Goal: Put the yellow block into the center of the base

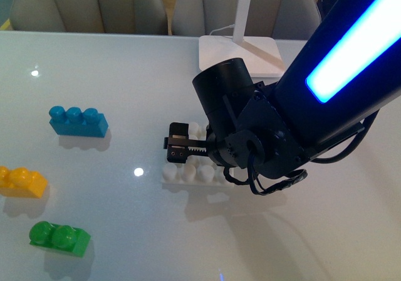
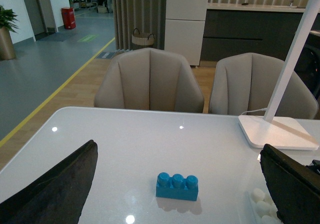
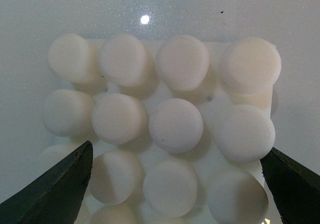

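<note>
Two round studs top the yellow block [image 1: 22,182], which lies flat close to the left edge of the table [image 1: 282,231], partly cut off by the picture's border. It sits between a blue brick [image 1: 78,121] toward the far edge and a green brick [image 1: 59,237] toward the near edge, apart from both and touched by neither gripper.

The base [image 1: 188,171] lies well apart from the block, near the middle of the table, studs up, with no brick on it. Its far part is hidden in the front view under the right gripper [image 1: 178,144], which hangs over it at the end of the dark arm. In the right wrist view the rows of white studs fill the frame, and the two dark fingers [image 3: 55,189] stand spread wide at either side with nothing between them but the base below. Whether the fingertips touch the plate cannot be told.

Beyond the base, toward the far edge, stands a smooth white lamp foot [image 1: 241,55].

Out of the front view, the left gripper [image 2: 177,146] appears only in its own wrist view, held above the table, also spread wide and empty. The blue brick lies on the table between its fingers, and a few base studs show beside one finger. Beige chairs [image 2: 150,81] stand behind the far edge.
</note>
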{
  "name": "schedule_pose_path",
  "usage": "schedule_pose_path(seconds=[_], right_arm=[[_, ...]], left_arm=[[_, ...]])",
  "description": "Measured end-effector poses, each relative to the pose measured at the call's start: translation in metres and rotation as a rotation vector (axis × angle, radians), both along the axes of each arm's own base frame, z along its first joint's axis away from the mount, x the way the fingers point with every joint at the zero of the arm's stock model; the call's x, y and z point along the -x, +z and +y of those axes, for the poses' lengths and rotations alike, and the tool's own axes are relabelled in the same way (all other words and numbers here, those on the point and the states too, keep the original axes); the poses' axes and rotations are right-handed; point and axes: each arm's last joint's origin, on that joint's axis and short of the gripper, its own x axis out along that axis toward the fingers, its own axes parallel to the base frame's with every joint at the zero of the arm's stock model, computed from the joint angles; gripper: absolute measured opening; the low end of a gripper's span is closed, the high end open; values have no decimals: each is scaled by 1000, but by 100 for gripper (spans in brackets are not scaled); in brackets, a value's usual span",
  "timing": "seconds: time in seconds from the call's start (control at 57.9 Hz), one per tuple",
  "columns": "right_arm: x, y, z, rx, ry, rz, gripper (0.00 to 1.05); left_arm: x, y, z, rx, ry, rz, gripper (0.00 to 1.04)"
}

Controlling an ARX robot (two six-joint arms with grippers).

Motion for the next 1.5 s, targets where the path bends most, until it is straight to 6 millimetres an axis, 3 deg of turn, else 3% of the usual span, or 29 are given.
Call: schedule_pose_path(seconds=[0.173, 0.328, 0.57, 0.691, 0.794, 0.898, 0.984, 1.07, 1.105, 1.398, 1.502], right_arm=[[5, 6, -18, -18, -26, 1, 96], [9, 18, -61, -36, -116, -9, 96], [16, 85, -138, -69, -249, -239, 96], [38, 118, -178, -22, -321, -370, 96], [70, 150, -215, 46, -398, -486, 96], [100, 177, -237, 98, -428, -586, 95], [129, 196, -245, 61, -277, -829, 80], [153, 205, -242, 75, -207, -896, 66], [164, 208, -240, 89, -198, -932, 56], [191, 200, -224, 113, -183, -944, 2], [199, 193, -224, 113, -188, -958, 2]], left_arm=[[0, 0, 0, 0, 0, 0, 97], [0, 0, 0, 0, 0, 0, 97], [0, 0, 0, 0, 0, 0, 97], [0, 0, 0, 0, 0, 0, 97], [0, 0, 0, 0, 0, 0, 97], [0, 0, 0, 0, 0, 0, 97], [0, 0, 0, 0, 0, 0, 97], [0, 0, 0, 0, 0, 0, 97], [0, 0, 0, 0, 0, 0, 97], [0, 0, 0, 0, 0, 0, 97], [0, 0, 0, 0, 0, 0, 97]])
